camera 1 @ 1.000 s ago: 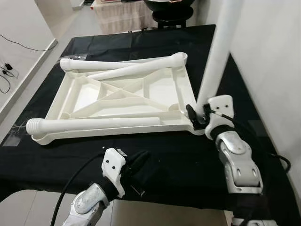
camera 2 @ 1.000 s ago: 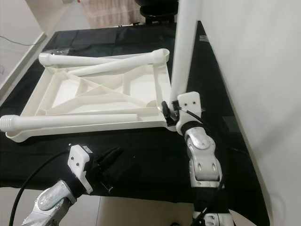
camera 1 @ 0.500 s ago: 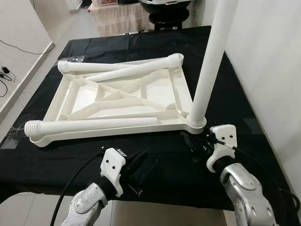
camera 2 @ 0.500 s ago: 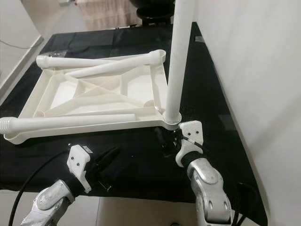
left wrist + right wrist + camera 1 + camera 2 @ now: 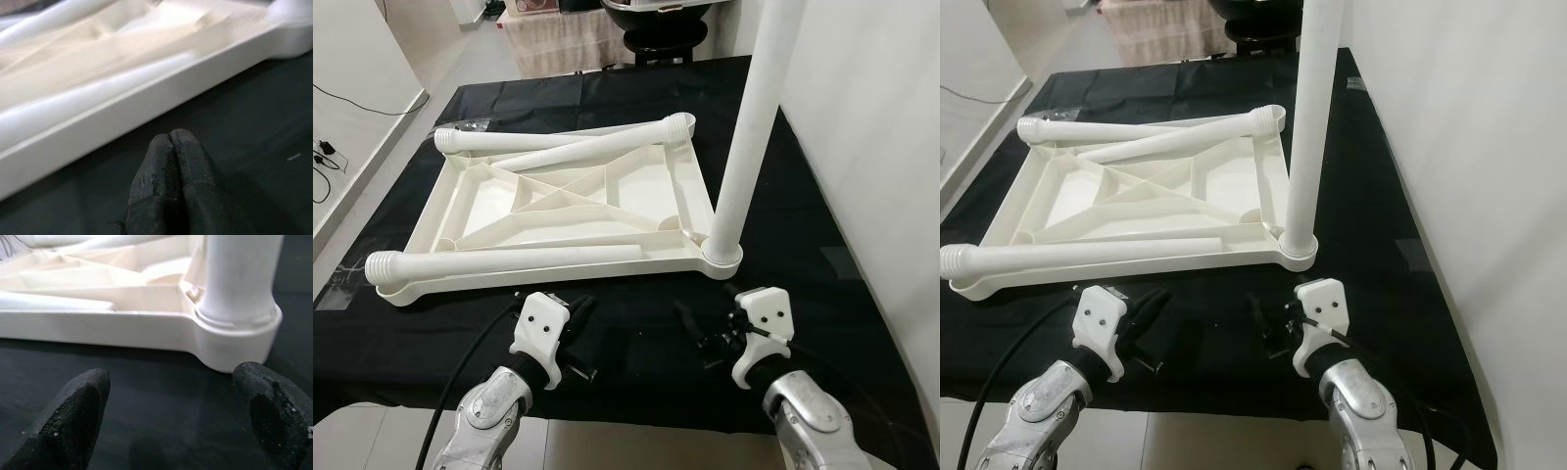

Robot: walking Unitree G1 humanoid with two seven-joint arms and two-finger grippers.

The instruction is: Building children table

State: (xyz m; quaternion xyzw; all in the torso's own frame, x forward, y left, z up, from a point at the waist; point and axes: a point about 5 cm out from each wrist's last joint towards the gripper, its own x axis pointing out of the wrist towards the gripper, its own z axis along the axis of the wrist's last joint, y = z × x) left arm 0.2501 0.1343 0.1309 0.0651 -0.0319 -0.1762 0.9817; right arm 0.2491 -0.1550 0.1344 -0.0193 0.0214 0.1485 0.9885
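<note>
- Tabletop [image 5: 568, 201], white plastic, lies upside down at the centre of the frame on a table [image 5: 803, 211] draped in black cloth; its ribbed underside faces up
- One leg [image 5: 752, 117] stands upright in the socket at the tabletop's lower right corner; its top runs out of the frame's upper edge
- Three loose legs lie across the tabletop: one [image 5: 509, 260] along the lower edge with its threaded end at lower left, one [image 5: 543, 138] along the upper edge, and one [image 5: 592, 149] slanting beside it
- Right gripper [image 5: 705, 328] sits low in the frame, just below the standing leg's base and apart from it; its fingers [image 5: 80, 406] are spread wide, holding nothing
- Left gripper [image 5: 576, 328] rests at lower left of centre, just below the tabletop's lower edge; its fingertips [image 5: 171, 152] are pressed together on nothing
- A white wall [image 5: 871, 117] fills the right side; pale floor [image 5: 372, 117] lies at upper left
</note>
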